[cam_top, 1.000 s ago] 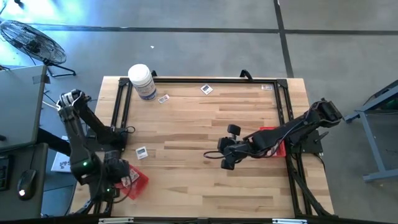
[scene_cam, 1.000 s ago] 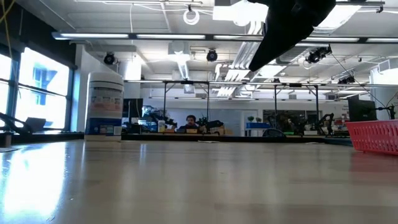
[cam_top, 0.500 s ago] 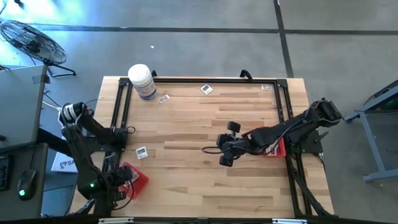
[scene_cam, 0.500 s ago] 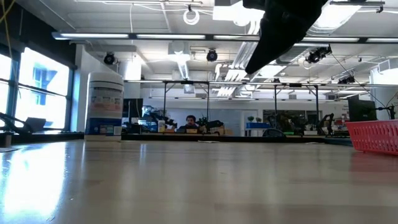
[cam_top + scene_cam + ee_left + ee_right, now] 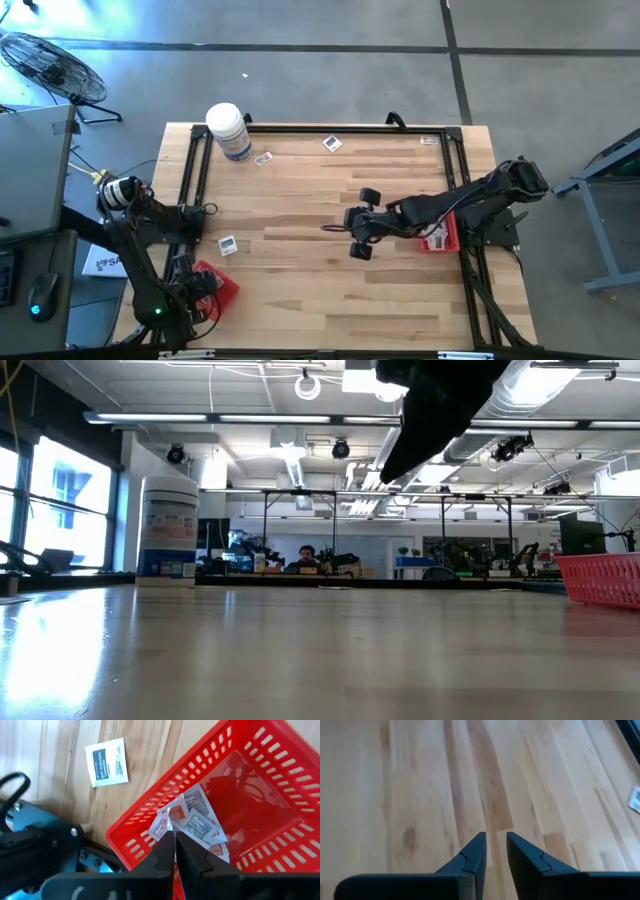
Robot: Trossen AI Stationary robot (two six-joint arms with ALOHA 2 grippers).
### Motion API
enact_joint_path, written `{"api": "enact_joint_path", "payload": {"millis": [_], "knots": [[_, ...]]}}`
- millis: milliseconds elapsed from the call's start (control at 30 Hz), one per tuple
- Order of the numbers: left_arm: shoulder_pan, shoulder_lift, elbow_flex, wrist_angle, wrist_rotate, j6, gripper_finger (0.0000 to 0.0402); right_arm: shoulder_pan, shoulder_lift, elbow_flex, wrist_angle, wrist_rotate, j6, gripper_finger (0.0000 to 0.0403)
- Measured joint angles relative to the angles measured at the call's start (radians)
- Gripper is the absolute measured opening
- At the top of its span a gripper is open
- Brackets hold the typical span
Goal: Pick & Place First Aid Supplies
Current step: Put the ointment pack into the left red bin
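Observation:
My left gripper (image 5: 174, 837) points down into a shallow red tray (image 5: 131, 821) at the table's near left corner (image 5: 226, 286). Its fingers are all but shut, with a white packet (image 5: 167, 818) at their tips. Several more packets (image 5: 202, 826) lie flat on the tray's floor. Loose packets lie flat on the wood: one next to the tray (image 5: 228, 244) (image 5: 106, 762), two at the far edge (image 5: 263, 158) (image 5: 332, 143). My right gripper (image 5: 352, 232) (image 5: 494, 840) hangs above bare wood at mid-table, open by a narrow gap, with nothing between its fingers. My left gripper pinches a white packet with orange print by one edge (image 5: 169, 826), at the fingertips only. The fingers come steeply from above. The packet stands tilted just inside the tray's near wall, over the other packets; whether it rests on them I cannot tell.
A large white jar (image 5: 229, 130) (image 5: 168, 525) stands at the far left corner. A second red tray (image 5: 441, 234) (image 5: 602, 580) sits under the right arm at the right edge. A black frame (image 5: 320, 128) rims the table. Another packet (image 5: 430, 140) lies at the far right.
My left gripper has sunk toward the red tray at the near left and tipped more steeply down. My right gripper has drifted a little toward the table's far and left edges, staying above the wood.

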Motion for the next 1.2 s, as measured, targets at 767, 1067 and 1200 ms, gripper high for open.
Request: {"api": "enact_joint_path", "payload": {"millis": [767, 1067, 1200], "knots": [[0.0, -0.002, 0.0, 0.047, -0.097, -0.009, 0.0014, -0.003, 0.0, 0.0, 0.058, -0.047, -0.017, 0.0083], [0.0, -0.002, 0.0, 0.052, -0.051, -0.115, 0.0015, -0.003, 0.0, 0.0, 0.058, -0.039, -0.017, 0.0083], [0.0, -0.002, 0.0, 0.057, -0.051, -0.134, 0.0021, -0.008, 0.0, 0.0, 0.058, -0.029, -0.017, 0.0083]]}}
